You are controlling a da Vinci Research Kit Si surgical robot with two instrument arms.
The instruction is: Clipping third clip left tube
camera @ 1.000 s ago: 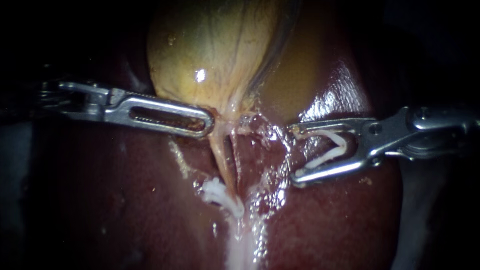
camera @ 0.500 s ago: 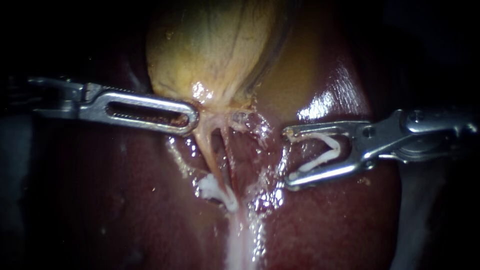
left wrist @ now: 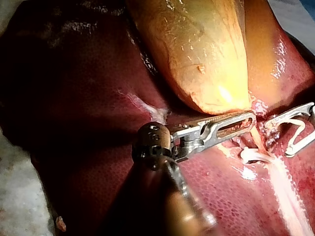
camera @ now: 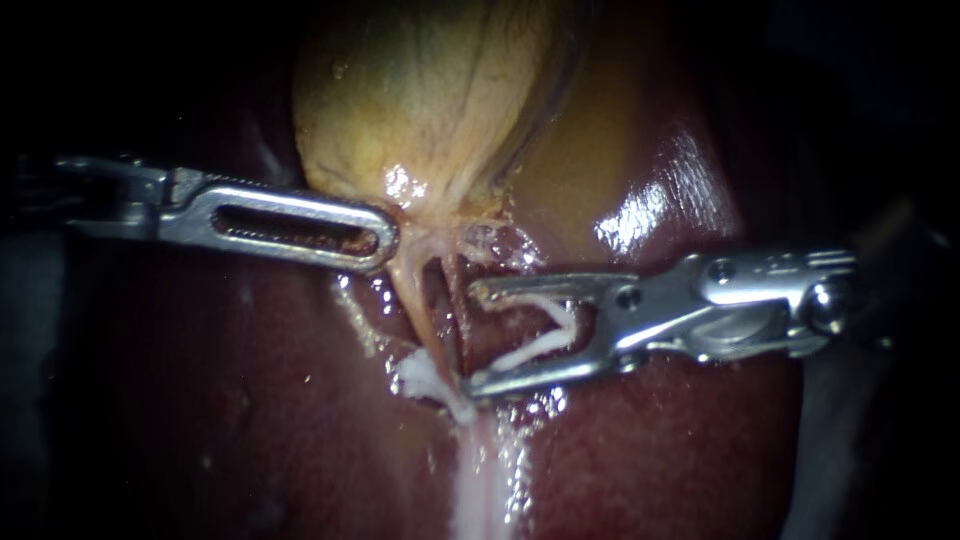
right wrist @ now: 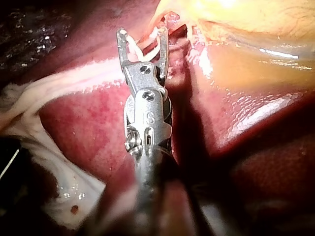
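Observation:
The yellow gallbladder [camera: 430,100] lies on the dark red liver [camera: 250,420]. From its neck two thin tubes run down side by side, the left tube [camera: 415,305] and the right tube [camera: 453,310]. A white clip [camera: 428,380] sits at the left tube's lower end. My left instrument [camera: 385,240] has its slotted jaws shut on the gallbladder's neck and holds it to the left. My right instrument [camera: 478,338] carries an open white V-shaped clip [camera: 540,335] between jaws that stand wide apart. Its jaw tips are just right of the right tube, and neither tube lies between them.
A pale white strand of tissue [camera: 480,490] runs down the liver below the tubes. In the left wrist view the right instrument [left wrist: 300,129] shows beyond the left instrument [left wrist: 248,118], past the gallbladder [left wrist: 206,54]. The right wrist view shows the loaded clip [right wrist: 147,51] pointing at the tubes.
My right instrument has moved left with its clip, up to the tubes. My left instrument first drew the gallbladder's neck a little left, then held still.

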